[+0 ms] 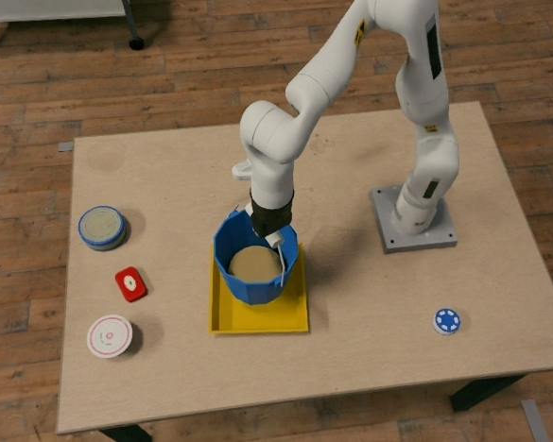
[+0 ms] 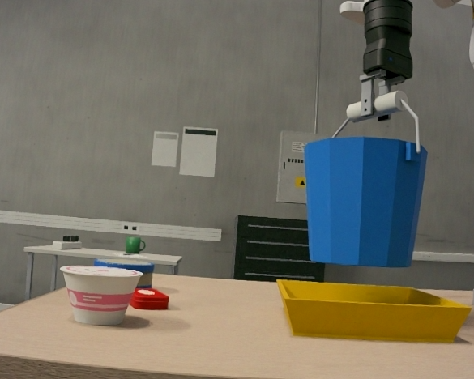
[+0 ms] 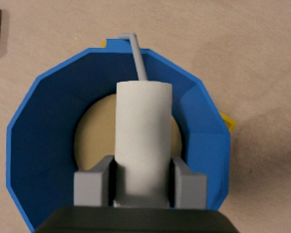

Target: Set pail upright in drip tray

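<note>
The blue pail (image 2: 363, 202) hangs upright from its white handle grip (image 2: 376, 105), clear above the yellow drip tray (image 2: 373, 309). My gripper (image 2: 374, 101) is shut on the handle grip. In the overhead view the pail (image 1: 255, 262) sits over the far half of the tray (image 1: 258, 299). In the side view there is a visible gap between the pail's base and the tray's rim. The wrist view shows my fingers clamped on the white grip (image 3: 142, 141), with the pail's tan floor (image 3: 97, 134) below.
A white and pink cup (image 1: 109, 335), a red box (image 1: 130, 283) and a blue-rimmed tin (image 1: 102, 228) stand at the table's left. A blue and white disc (image 1: 446, 321) lies at the right. The arm's base plate (image 1: 412, 226) is right of the tray.
</note>
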Controlling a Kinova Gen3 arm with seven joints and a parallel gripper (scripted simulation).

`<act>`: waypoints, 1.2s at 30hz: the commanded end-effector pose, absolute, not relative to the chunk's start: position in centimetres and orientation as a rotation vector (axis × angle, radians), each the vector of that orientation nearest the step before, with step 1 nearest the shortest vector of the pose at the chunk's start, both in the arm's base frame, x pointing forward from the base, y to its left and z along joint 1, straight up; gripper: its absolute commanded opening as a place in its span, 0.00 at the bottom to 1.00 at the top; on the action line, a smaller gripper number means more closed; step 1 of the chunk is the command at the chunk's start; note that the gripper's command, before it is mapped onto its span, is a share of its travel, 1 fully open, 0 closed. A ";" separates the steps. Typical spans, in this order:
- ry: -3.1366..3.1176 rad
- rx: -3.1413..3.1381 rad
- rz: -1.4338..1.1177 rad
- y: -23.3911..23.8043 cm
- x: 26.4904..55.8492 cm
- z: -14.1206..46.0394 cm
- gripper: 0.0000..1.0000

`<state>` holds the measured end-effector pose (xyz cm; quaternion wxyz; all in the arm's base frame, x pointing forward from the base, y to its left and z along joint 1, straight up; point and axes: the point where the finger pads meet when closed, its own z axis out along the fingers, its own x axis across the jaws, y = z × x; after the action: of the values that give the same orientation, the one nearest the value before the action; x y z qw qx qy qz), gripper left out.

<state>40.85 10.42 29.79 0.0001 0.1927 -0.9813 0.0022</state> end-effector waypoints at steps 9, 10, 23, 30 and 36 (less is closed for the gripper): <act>-3.085 0.606 0.007 11.0 40.8 29.9 0.00; -3.085 0.606 0.007 11.0 40.8 29.9 0.00; -3.085 0.606 0.007 11.2 40.8 29.9 0.00; -3.085 0.606 0.007 11.2 40.8 29.9 0.00; -3.085 0.606 0.007 11.2 40.8 29.9 0.00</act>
<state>40.74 11.17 29.78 0.0002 0.1927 -0.9813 0.0023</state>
